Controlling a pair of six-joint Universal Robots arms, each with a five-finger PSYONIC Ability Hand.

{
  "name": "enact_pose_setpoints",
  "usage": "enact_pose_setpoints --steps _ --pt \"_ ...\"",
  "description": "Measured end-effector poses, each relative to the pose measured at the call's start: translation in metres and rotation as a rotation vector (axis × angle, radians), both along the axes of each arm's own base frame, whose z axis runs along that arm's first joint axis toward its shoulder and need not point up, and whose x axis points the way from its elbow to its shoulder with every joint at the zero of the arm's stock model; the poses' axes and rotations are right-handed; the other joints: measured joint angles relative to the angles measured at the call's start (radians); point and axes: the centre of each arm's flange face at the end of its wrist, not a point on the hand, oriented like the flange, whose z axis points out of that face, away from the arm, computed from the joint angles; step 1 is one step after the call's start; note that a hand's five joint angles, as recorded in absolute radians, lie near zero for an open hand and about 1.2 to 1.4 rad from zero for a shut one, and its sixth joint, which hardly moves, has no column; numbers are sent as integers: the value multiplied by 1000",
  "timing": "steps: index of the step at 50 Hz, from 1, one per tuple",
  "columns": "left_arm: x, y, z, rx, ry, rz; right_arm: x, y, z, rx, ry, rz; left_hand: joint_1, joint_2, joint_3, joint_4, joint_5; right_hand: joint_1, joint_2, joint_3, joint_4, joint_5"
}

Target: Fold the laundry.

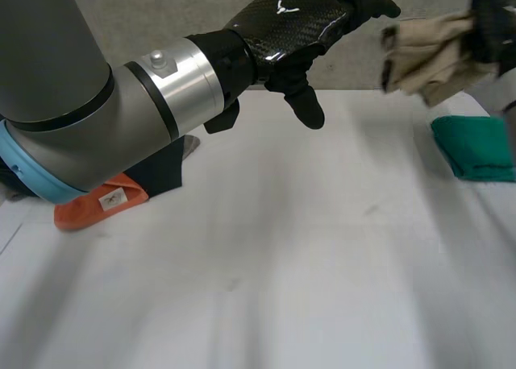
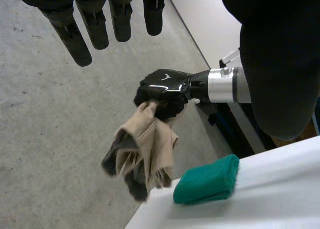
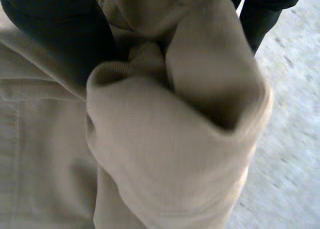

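Observation:
A beige garment (image 1: 427,55) hangs bunched in the air beyond the table's far right corner, my right hand (image 1: 496,22) shut on its top. From the left wrist, that right hand (image 2: 162,91) grips the same beige garment (image 2: 147,151), which dangles over the floor past the table edge. Up close, the beige cloth (image 3: 170,129) is crumpled under my right hand's fingers (image 3: 55,34). My left hand (image 1: 302,22) is raised over the table's far middle, open, its fingers (image 2: 95,24) straight and holding nothing.
A folded green cloth (image 1: 476,147) lies at the table's right edge, also the green cloth (image 2: 207,179) in the left wrist view. An orange cloth (image 1: 101,204) and a dark one (image 1: 165,172) lie under my left arm. The white table (image 1: 266,264) is bare in front.

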Motion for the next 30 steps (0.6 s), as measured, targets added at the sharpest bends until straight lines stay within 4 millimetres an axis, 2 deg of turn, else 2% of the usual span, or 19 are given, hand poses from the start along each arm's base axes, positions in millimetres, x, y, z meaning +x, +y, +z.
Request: enact_pose_setpoints --steps 3,5,8,12,13,15,18,20,23,27,30 --pt "-1 0 -4 16 -3 -1 -36 -28 -15 24 -2 -32 0 0 0 0 0 0 0 0 0 0" --pt "-1 0 -9 31 -11 -3 -61 -46 -36 63 3 -50 0 0 0 0 0 0 0 0 0 0" --pt "-2 -1 -17 51 -26 -5 -93 -69 -77 139 13 -64 0 0 0 0 0 0 0 3 0 0" --pt "-3 -2 -30 79 -49 -6 -120 -86 -138 247 25 -59 0 0 0 0 0 -5 -11 2 -2 -4" --pt "-4 -3 -32 83 -52 -6 -122 -87 -146 261 26 -58 0 0 0 0 0 -11 -35 -21 -27 -18" --pt "-5 -4 -38 95 -63 -5 -132 -90 -173 309 31 -59 0 0 0 0 0 -284 -371 -360 -366 -327" --pt "-6 -6 -43 105 -71 -3 -144 -90 -192 349 33 -72 0 0 0 0 0 -727 -828 -810 -822 -765" --pt "-7 -7 -45 107 -72 0 -154 -89 -196 363 32 -88 0 0 0 0 0 -833 -948 -943 -958 -864" --pt "-7 -8 -44 105 -70 4 -166 -89 -189 363 31 -111 0 0 0 0 0 -836 -957 -967 -988 -885" --pt "-7 -7 -41 98 -64 8 -184 -83 -156 346 27 -156 0 0 0 0 0 -836 -957 -967 -988 -893" --pt "-8 -4 -38 91 -59 4 -196 -71 -121 338 23 -191 0 0 0 0 0 -836 -957 -967 -988 -893"
